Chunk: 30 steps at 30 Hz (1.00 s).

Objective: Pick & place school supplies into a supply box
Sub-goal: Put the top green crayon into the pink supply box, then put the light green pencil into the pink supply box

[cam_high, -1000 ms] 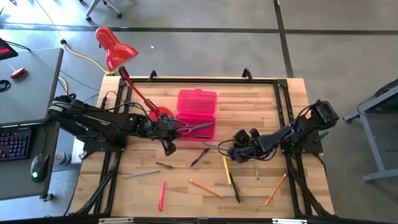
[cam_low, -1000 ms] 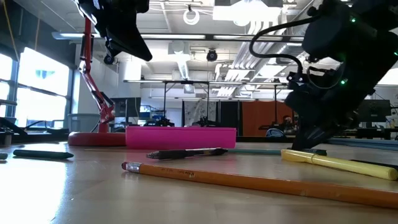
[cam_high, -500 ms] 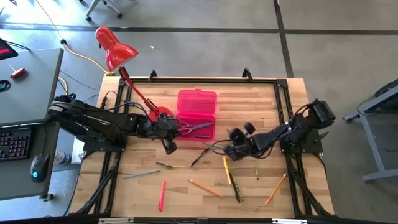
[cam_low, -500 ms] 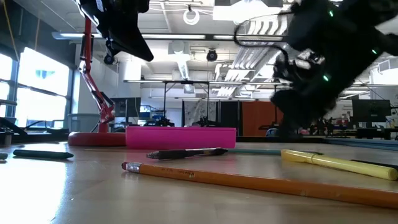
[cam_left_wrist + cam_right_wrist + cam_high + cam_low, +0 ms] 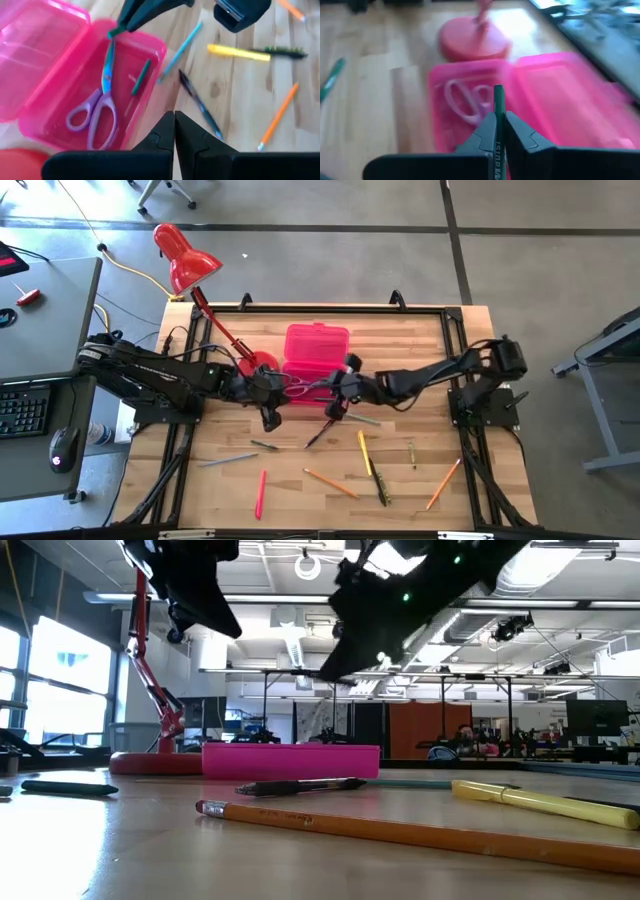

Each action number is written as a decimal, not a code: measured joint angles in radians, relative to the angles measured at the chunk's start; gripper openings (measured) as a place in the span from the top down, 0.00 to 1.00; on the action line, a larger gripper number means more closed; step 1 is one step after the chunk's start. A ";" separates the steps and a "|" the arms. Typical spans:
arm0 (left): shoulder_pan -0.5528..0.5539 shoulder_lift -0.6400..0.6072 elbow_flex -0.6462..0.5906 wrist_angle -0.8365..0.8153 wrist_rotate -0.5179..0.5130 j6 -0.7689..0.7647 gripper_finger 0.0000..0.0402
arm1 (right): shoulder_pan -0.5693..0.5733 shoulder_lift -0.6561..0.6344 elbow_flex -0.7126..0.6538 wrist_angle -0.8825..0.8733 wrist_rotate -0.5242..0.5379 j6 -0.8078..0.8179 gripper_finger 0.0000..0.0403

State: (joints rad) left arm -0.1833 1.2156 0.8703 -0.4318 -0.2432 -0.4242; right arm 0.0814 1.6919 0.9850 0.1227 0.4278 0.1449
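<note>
The right claw (image 5: 338,392) is above the near edge of the open pink pencil case (image 5: 316,365), and it grips a green pencil (image 5: 498,102) between its fingers. The left claw (image 5: 272,415) is clenched with nothing in it, and it hangs over the bench (image 5: 420,350) just beside the case's left end. Purple-handled scissors (image 5: 95,107) and one green stick (image 5: 140,76) lie inside the case. On the bench near the case lie a dark pen (image 5: 320,432), a yellow marker (image 5: 365,453), orange pencils (image 5: 330,483) and a pink-red pen (image 5: 260,493). A red desk lamp (image 5: 185,262) stands to the left of the case.
</note>
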 joint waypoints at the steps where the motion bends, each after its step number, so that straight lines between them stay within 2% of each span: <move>1: 0.000 0.000 0.000 -0.019 0.002 0.000 0.90 | -0.009 0.021 0.000 0.013 -0.031 -0.005 0.99; 8: 0.000 0.000 0.000 -0.075 -0.038 0.000 0.90 | -0.041 0.163 -0.002 0.039 -0.059 0.008 0.99; 17: 0.000 0.000 0.000 -0.073 -0.056 0.000 0.90 | -0.071 0.228 -0.001 0.060 -0.107 0.054 0.97; 24: 0.000 0.000 0.000 -0.072 -0.056 -0.001 0.90 | -0.076 0.211 0.004 0.066 -0.114 0.054 0.87; 30: 0.000 0.000 0.000 -0.076 -0.056 -0.001 0.90 | -0.073 0.210 0.046 0.067 -0.167 0.049 0.77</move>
State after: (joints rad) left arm -0.1833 1.2156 0.8703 -0.5074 -0.2996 -0.4248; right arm 0.0087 1.9024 1.0309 0.1894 0.2605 0.1936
